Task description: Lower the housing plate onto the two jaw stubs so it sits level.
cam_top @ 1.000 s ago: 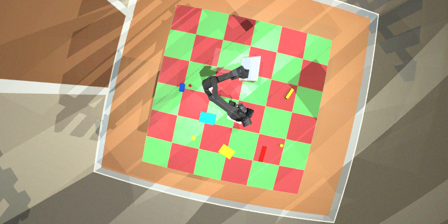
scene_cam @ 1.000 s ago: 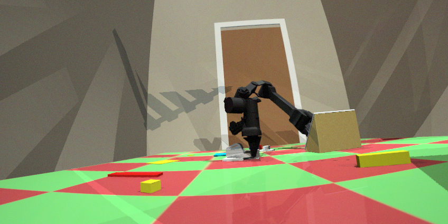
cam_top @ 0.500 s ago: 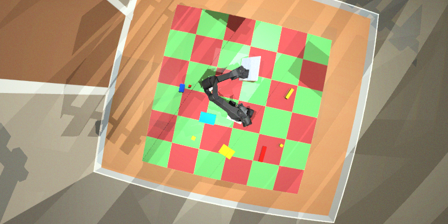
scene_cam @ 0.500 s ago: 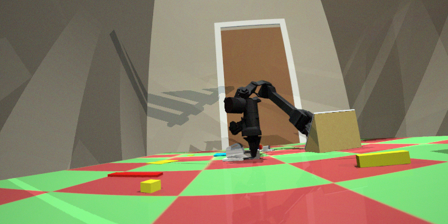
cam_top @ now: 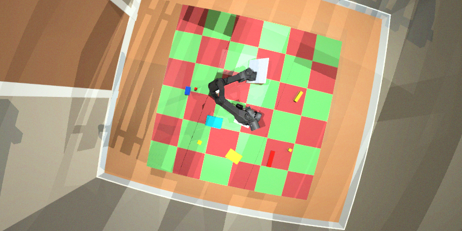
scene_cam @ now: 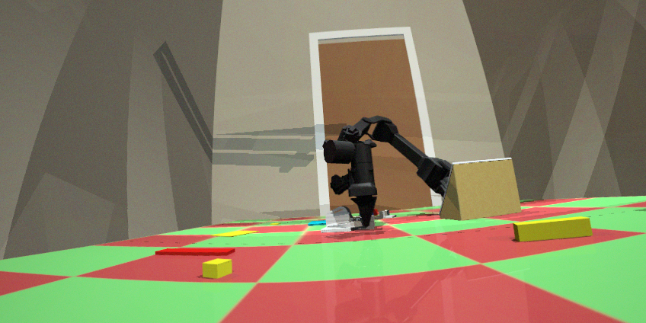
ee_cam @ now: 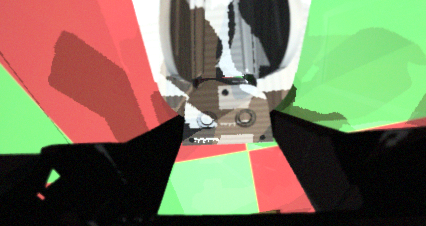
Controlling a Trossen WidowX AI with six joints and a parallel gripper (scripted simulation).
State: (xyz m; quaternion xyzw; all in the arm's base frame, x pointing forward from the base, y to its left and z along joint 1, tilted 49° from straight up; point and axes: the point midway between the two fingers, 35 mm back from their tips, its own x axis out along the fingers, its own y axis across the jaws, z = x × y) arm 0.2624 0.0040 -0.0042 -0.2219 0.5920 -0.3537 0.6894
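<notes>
The housing plate (ee_cam: pixel 227 131) is a small, flat, grey-brown piece with two round pin ends showing in it, side by side. My gripper (ee_cam: pixel 224 115) (scene_cam: pixel 366 225) is shut on its two side edges, low over the mat. The long, curved, grey jaw parts (ee_cam: pixel 169 31) (ee_cam: pixel 284 31) run away from the plate towards the top of the wrist view, above a white base (ee_cam: pixel 145 11) (scene_cam: pixel 333 230). The stubs under the plate are hidden, and I cannot tell whether the plate is fully seated. In the overhead view my arm covers most of the assembly.
A white-topped slanted block (cam_top: pixel 261 66) (scene_cam: pixel 489 190) stands by the arm's other end. A cyan tile (cam_top: pixel 213 122) and a yellow tile (cam_top: pixel 233 156) lie near the assembly. A red bar (cam_top: pixel 271 158) (scene_cam: pixel 194 251), yellow cube (cam_top: pixel 290 150) (scene_cam: pixel 217 270) and yellow bar (cam_top: pixel 298 96) (scene_cam: pixel 553 230) lie farther off.
</notes>
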